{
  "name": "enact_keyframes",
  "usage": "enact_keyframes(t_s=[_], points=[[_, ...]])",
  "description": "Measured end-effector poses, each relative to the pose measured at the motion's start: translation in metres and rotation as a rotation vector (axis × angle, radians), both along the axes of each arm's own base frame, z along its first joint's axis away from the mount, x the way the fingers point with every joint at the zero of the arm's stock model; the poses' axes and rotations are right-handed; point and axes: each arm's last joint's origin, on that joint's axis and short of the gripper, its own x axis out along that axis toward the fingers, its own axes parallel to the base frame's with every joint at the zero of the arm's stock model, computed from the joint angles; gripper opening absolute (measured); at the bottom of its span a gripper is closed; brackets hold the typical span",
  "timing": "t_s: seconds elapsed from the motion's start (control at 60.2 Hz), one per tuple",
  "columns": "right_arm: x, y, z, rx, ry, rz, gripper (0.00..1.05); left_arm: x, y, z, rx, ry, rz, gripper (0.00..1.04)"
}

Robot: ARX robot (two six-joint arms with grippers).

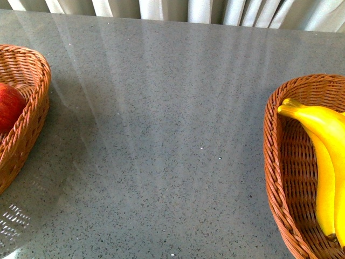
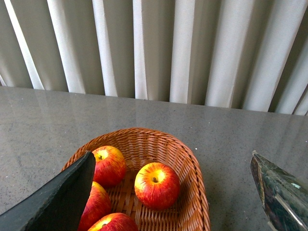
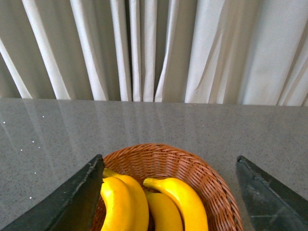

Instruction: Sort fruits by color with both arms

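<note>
In the left wrist view, several red apples [image 2: 156, 185] with yellow patches lie in a woven wicker basket [image 2: 195, 168]. My left gripper [image 2: 173, 178] hangs open above it, its black fingers [image 2: 62, 197] wide apart with nothing between them. In the right wrist view, four yellow bananas [image 3: 180, 199] lie in another wicker basket [image 3: 211, 178], and my right gripper [image 3: 168, 180] stands open over them, holding nothing. The front view shows one apple [image 1: 9, 105] in the left basket [image 1: 33, 81] and bananas [image 1: 323, 140] in the right basket [image 1: 280, 162]. Neither arm shows in the front view.
A grey speckled countertop [image 1: 161, 135] stretches between the two baskets. Pale curtains [image 2: 159, 48] hang along the counter's far edge.
</note>
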Motion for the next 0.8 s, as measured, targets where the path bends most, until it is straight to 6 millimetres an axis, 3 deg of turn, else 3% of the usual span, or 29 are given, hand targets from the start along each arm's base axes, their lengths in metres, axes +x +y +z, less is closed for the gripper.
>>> enact_keyframes(t_s=[0.798], points=[[0.0000,0.0000,0.0000,0.000,0.000,0.000,0.96,0.0000,0.0000,0.0000,0.000,0.000,0.000,0.96]])
